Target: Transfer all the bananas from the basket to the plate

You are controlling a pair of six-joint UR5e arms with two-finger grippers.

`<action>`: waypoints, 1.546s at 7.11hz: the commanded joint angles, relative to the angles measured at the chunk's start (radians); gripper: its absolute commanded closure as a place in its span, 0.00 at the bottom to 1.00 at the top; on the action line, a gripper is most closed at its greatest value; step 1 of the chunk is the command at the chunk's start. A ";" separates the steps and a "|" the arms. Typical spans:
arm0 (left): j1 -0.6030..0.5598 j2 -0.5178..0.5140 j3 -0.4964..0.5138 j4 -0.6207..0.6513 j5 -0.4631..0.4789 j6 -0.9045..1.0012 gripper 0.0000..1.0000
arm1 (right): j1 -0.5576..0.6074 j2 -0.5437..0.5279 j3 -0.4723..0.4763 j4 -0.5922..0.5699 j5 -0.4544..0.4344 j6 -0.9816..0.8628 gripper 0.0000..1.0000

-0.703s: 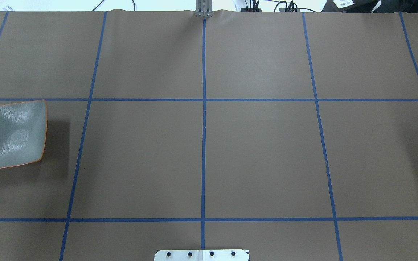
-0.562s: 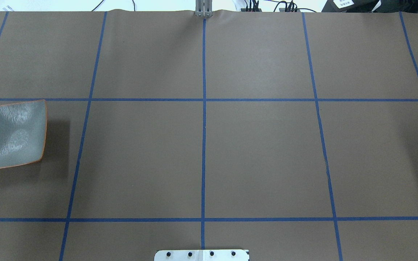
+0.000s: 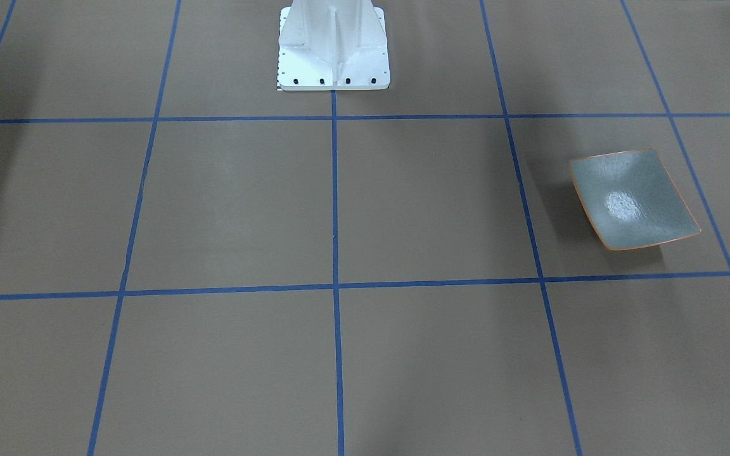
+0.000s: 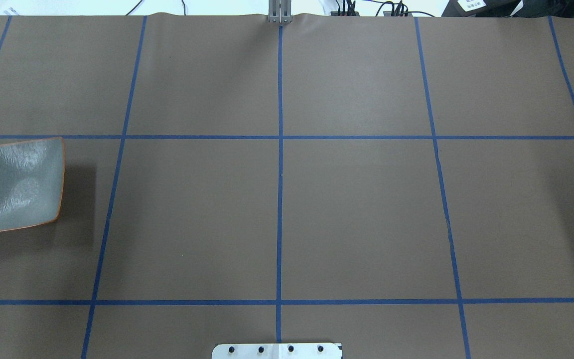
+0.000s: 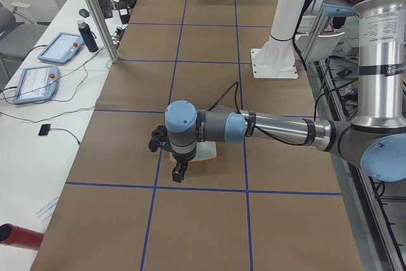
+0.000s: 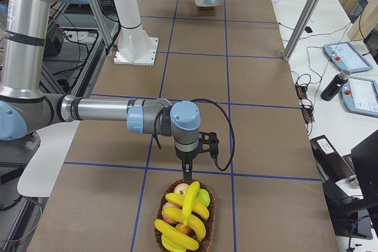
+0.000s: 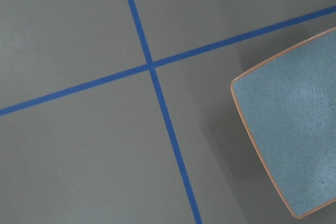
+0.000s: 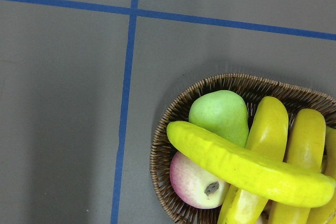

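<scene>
Blue tape lines [image 4: 279,199] are crossing the brown worktop [image 4: 357,199]. Glossy yellow bananas [image 6: 183,219] are lying in the basket [image 8: 159,148], lower centre of the right-side view. The grey-green plate [image 4: 15,184] is sitting mid-left in the overhead view. Whether the left hand [image 5: 179,171] and right hand [image 6: 188,175] are clenching, I cannot tell.

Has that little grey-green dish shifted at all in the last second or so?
No. In the overhead view the plate has not moved: its upper right corner still sits right at the horizontal blue tape line, exactly as before.

Left arm [image 5: 279,130], right arm [image 6: 100,110] outstretched level; left claw [image 5: 179,172], right claw [image 6: 188,173] point down
</scene>
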 commanded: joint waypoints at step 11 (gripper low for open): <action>0.001 0.029 0.032 -0.045 -0.067 -0.003 0.00 | 0.022 0.054 -0.354 0.203 -0.052 -0.888 0.06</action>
